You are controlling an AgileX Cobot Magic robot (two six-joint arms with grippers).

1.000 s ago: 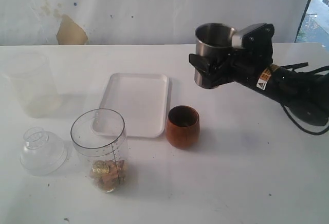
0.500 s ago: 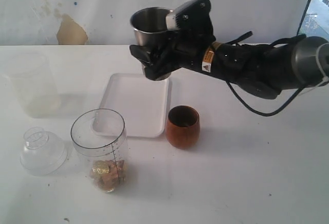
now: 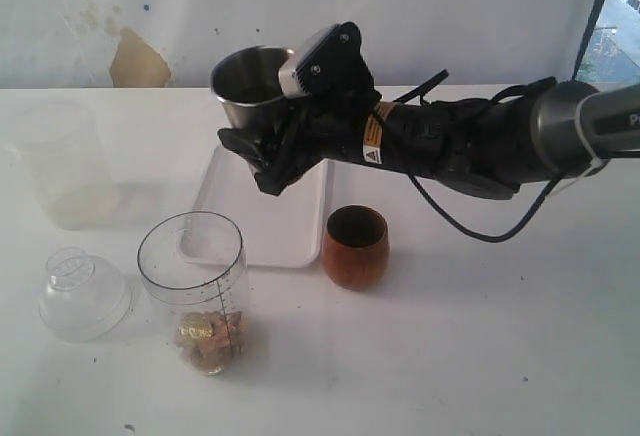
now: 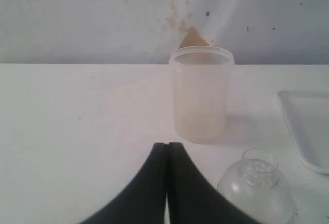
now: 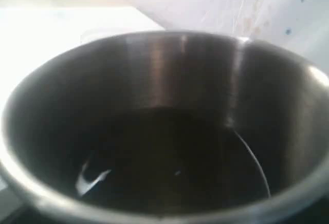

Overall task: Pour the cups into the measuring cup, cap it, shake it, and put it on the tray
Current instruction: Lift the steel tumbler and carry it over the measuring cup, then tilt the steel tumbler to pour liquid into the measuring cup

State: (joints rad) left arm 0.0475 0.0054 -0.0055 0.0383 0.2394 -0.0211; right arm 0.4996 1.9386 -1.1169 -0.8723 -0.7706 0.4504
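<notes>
Bright diffuse light, soft shadows; close-up steel tumbler (image 5: 154,80) blurred.

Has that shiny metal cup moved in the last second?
Yes. The steel tumbler, held by the right gripper, has travelled left: from right of the wooden cup to above the tray, nearer the measuring cup.

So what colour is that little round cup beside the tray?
The wooden cup is reddish brown, clearest in the exterior view.

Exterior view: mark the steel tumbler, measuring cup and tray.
steel tumbler (image 3: 245,81), exterior view, inner wall just below the rim.
measuring cup (image 3: 192,296), exterior view, clear side wall left of the black scale.
tray (image 3: 270,226), exterior view, bare floor near its middle.
</notes>
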